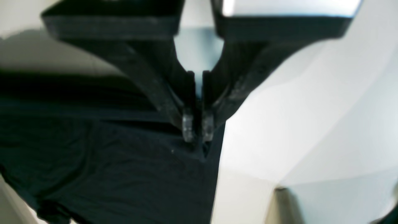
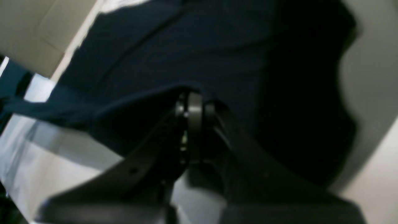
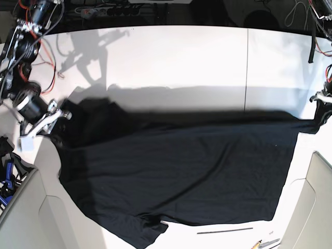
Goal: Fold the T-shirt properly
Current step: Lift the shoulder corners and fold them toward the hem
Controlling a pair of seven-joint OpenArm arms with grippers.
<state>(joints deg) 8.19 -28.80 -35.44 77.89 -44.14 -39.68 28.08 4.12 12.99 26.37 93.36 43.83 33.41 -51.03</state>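
T-shirt: you have the black cloth spread wide across the white table, stretched between the two arms. Its far edge runs as a taut, nearly straight line from left to right; the near part lies on the table, with one sleeve bunched at the near left edge.

Left gripper: you see it at the right side of the base view, at the shirt's far right corner. In the left wrist view the two clear fingertips stand pressed almost together with a fold of black fabric pinched between them, so the claw is clamped on the T-shirt.

Right gripper: it sits at the left side of the base view, by the shirt's far left corner. In the right wrist view the jaws are drawn tight, and the shirt's edge runs right up to the tips; the claw looks clamped on the T-shirt, though the view is blurred.

Cloth under the grippers: both held corners look raised off the table, with a dark shadow behind the far edge.

Table: white, with a seam running near to far right of centre.

Other items: a thin dark rod lies on the table just near of the shirt's hem, at the right.
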